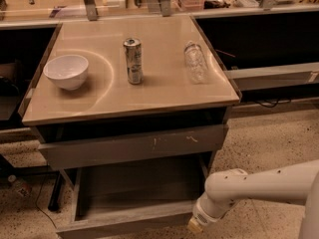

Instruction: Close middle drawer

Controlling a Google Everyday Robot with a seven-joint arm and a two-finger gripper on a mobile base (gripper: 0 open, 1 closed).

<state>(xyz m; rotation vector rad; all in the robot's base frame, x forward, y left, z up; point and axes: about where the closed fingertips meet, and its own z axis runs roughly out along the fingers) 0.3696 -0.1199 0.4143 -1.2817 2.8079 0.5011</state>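
Camera view: middle drawer (pixel 139 190) stands well out, scratched drawer front (pixel 134 146) above it, gripper (pixel 196 226) at its front's right end, open/closed can't tell; contact step imo, next needs a straight push inward.

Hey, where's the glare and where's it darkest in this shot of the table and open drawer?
Camera view: warm, dim light; a curved glare streak on the tabletop beside the white bowl; deep shadow in the gap under the top and at the back of the middle drawer; the gripper, low at that drawer's front right corner, looks pale.
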